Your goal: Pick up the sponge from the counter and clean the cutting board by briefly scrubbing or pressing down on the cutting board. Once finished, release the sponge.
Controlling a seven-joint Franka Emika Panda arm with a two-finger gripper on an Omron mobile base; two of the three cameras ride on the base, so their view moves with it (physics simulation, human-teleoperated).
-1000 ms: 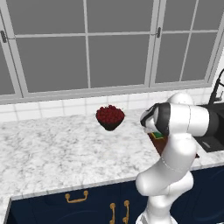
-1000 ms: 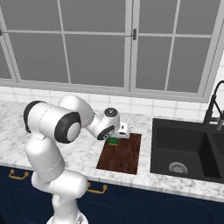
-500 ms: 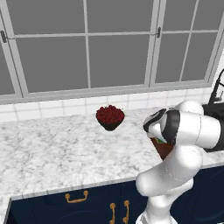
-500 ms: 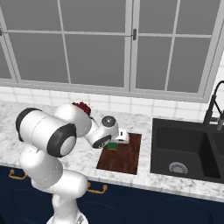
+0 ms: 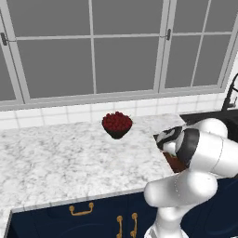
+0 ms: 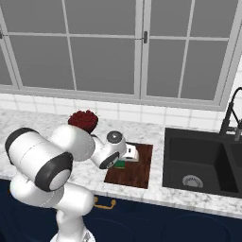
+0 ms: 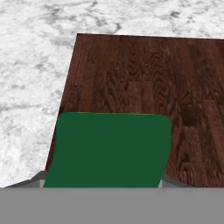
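Sponge [image 7: 109,148] position: held between the fingers of the claw [image 6: 126,158], green face toward the hand camera, directly over the near left portion of the cutting board [image 7: 148,87]. Claw state: closed on the sponge; a sliver of each fingertip shows at the sponge's lower corners in the hand view. Whether the sponge presses on the wood or sits just above it cannot be told.

In the right base view, a green patch of the sponge [image 6: 121,163] appears below the white hand, at the board's left edge. Cutting board [image 6: 132,166] location: flat on the counter [image 6: 28,124], just left of the black sink basin [image 6: 198,160]. A dark faucet [image 6: 231,118] rises behind the basin.

A dark bowl of red fruit [image 5: 116,124] stands farther back on the marble, well apart from the board. Navy cabinets with gold handles [image 5: 81,210] run beneath the counter edge.
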